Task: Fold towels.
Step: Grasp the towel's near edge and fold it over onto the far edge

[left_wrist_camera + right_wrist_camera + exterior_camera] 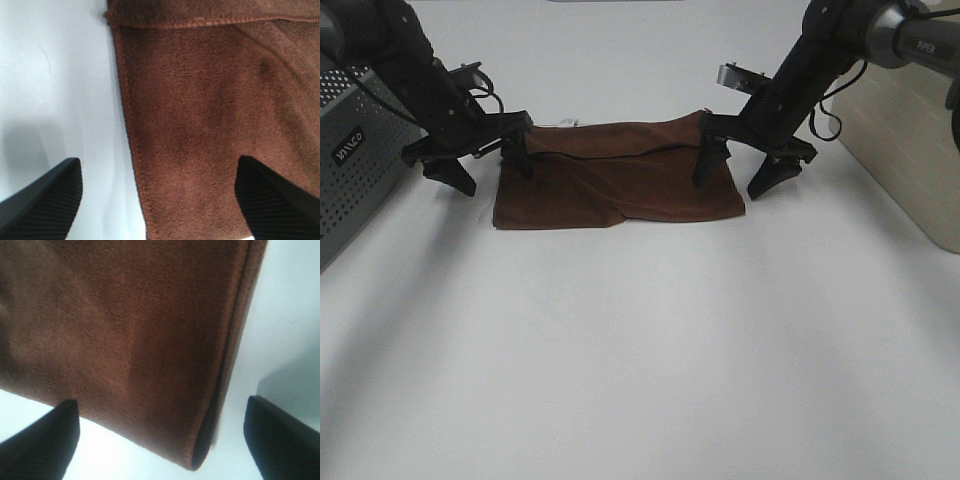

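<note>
The dark brown towel (615,175) lies on the white table, folded in half lengthwise, with its folded-over top layer a little rumpled along the far edge. A small white tag (567,124) shows at its far left edge. My left gripper (487,168) is open and straddles the towel's left edge, one finger over the cloth and one over the table. The left wrist view shows that edge (127,130) between the fingers (45,200). My right gripper (738,175) is open and straddles the right edge. The right wrist view shows the towel's corner (200,455).
A grey perforated metal box (350,150) stands at the left, close behind the left arm. A beige box (910,150) stands at the right. The white table (640,350) stretches towards the near edge in front of the towel.
</note>
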Available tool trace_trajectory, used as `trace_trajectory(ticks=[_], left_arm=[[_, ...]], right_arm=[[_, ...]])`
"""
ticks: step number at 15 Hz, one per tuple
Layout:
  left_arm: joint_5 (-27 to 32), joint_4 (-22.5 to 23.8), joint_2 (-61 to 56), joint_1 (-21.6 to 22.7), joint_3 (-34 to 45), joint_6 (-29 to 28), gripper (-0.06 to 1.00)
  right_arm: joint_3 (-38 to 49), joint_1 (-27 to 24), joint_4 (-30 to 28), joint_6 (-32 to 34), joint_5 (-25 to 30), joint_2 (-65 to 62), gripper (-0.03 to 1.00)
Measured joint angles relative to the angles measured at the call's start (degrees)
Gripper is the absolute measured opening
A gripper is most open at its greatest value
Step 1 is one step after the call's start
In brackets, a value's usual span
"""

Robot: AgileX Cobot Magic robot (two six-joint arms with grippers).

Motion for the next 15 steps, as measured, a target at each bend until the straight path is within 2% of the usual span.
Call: trace_trajectory(ticks=[3,5,7,8,9,10,11,12,14,15], left_arm=[[1.78,-0.74,1.49,-0.52,-0.06,-0.06,0.79],[2.52,-1.15,2.01,-1.32,-0.34,-0.06,0.77],[2.58,-1.83,2.12,-2.06,-0.34,-0.06,0.72],[2.52,-2.52,2.18,-2.06,-0.34,-0.06,0.66],[2.35,-2.98,2.52,-2.06,-0.34,-0.17,0.54],[2.35,-3.09,2.81,-2.06,-0.34,-0.17,0.32],[2.35,-3.09,2.86,-2.06,-0.34,-0.17,0.23],[2.69,-3.09,3.15,-2.06,-0.34,-0.17,0.04],[3.38,-1.89,2.81,-2.06,-0.34,-0.11,0.01],[4.41,0.57,2.18,-2.12,-0.34,-0.11,0.01]], right_arm=[[-0.23,0.00,4.24,0.00,0.00,1.66,0.83],[-0.57,0.00,4.98,0.00,0.17,2.18,0.82],[-0.74,0.00,5.16,0.00,0.17,2.52,0.75],[-0.74,0.00,5.04,0.00,0.17,2.64,0.66],[-0.74,0.00,4.87,0.00,0.17,2.86,0.52],[-0.69,0.00,4.70,0.52,0.17,3.38,0.28],[-0.63,0.00,4.41,1.83,0.23,3.61,0.13],[-0.63,0.00,4.41,3.15,0.23,3.67,0.02],[-0.63,0.00,3.78,4.98,0.23,3.55,0.00],[-0.29,0.00,2.35,6.19,0.11,2.98,0.00]])
